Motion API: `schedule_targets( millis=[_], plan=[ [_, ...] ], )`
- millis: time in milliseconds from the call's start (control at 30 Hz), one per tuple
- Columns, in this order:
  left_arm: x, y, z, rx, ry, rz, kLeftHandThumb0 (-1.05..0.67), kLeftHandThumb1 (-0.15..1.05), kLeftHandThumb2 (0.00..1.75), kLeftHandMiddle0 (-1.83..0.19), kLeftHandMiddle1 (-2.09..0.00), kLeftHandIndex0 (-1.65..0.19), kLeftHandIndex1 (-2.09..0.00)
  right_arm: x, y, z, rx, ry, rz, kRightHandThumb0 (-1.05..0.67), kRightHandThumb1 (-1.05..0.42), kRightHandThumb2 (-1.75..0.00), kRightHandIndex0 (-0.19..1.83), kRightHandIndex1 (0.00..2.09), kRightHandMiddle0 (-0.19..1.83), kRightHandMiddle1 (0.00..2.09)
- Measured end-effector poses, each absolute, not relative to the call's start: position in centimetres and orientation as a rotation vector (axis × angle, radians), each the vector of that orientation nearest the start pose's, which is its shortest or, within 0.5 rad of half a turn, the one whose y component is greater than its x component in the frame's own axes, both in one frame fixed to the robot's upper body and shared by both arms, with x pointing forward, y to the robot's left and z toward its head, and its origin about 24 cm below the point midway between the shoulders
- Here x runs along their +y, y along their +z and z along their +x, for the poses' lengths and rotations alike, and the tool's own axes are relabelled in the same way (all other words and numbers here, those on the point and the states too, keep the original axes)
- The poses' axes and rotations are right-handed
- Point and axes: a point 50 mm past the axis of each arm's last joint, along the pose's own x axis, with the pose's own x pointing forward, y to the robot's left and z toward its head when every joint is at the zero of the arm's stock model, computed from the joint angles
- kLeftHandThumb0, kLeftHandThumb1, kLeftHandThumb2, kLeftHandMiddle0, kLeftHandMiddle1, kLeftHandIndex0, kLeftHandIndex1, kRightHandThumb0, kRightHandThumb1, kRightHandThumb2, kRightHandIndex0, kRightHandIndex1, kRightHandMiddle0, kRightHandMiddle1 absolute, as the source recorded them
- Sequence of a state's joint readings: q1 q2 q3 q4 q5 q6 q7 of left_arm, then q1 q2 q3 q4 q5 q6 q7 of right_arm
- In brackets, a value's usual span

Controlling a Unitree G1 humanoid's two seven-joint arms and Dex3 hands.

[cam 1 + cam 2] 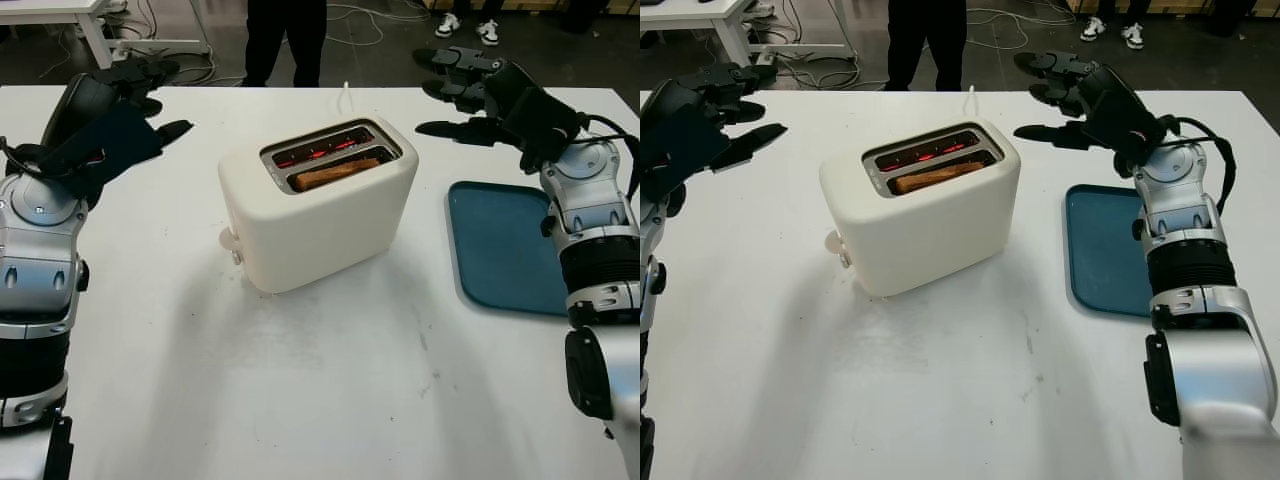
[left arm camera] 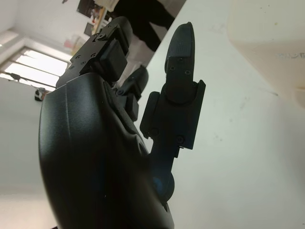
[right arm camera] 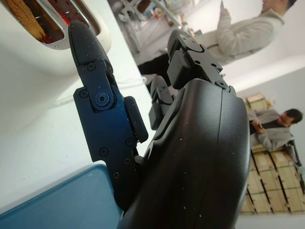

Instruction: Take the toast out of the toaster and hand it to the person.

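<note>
Silver forearms enter from the bottom corners of the head views, each carrying a black three-finger hand up to the far part of the white table (image 1: pixel 330 400). At the upper left of the frame the left hand (image 1: pixel 120 115) is raised above the tabletop, released and holding nothing, well apart from the toaster (image 1: pixel 315 205). At the upper right the right hand (image 1: pixel 480 95) is likewise open and empty, held above the table just beyond the far edge of a blue tray (image 1: pixel 505 245) that lies flat at the right. Between the two hands, near the middle of the frame, stands the cream toaster, its long axis running diagonally from lower left to upper right, with a small round knob on its lower-left end. Two slots open upward: the far one glows red inside, and the near one holds the toast (image 1: pixel 335 173). This browned slice stands on edge, its long side following the slot, its top edge about level with the slot opening. Beyond the table's far edge a person in dark trousers (image 1: pixel 285 40) stands at the top centre; a white cord seems to run off behind the toaster.
</note>
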State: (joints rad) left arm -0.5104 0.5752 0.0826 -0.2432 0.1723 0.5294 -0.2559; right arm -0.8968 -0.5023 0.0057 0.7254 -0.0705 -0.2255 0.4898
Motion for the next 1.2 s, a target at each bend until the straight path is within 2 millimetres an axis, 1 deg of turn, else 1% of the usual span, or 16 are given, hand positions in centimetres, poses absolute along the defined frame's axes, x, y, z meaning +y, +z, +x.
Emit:
schedule_targets(
  millis=[300, 467, 867, 1200],
  plan=[
    [22.32, 22.74, 30.60, -0.189, 0.019, 0.676, -0.48, 0.92, 0.26, -0.30, -0.53, -0.47, -0.01, -20.61, 20.39, 38.60, -0.270, 0.391, -0.610, -0.73, -0.86, 0.00, 0.40, 0.01, 0.38, 0.00],
    [22.40, 22.85, 30.57, -0.190, 0.021, 0.688, -0.52, 0.92, 0.27, -0.30, -0.53, -0.48, -0.01, -20.55, 20.36, 38.59, -0.267, 0.398, -0.612, -0.73, -0.85, 0.00, 0.40, 0.01, 0.38, 0.00],
    [22.38, 22.82, 30.58, -0.190, 0.020, 0.683, -0.45, 0.92, 0.26, -0.28, -0.53, -0.47, 0.00, -20.47, 20.31, 38.60, -0.266, 0.401, -0.616, -0.75, -0.86, 0.00, 0.41, 0.01, 0.39, 0.01],
    [22.38, 22.82, 30.58, -0.190, 0.020, 0.684, -0.46, 0.92, 0.27, -0.29, -0.53, -0.48, -0.01, -20.46, 20.29, 38.60, -0.265, 0.402, -0.617, -0.75, -0.86, 0.00, 0.39, 0.00, 0.38, 0.00]
  ],
)
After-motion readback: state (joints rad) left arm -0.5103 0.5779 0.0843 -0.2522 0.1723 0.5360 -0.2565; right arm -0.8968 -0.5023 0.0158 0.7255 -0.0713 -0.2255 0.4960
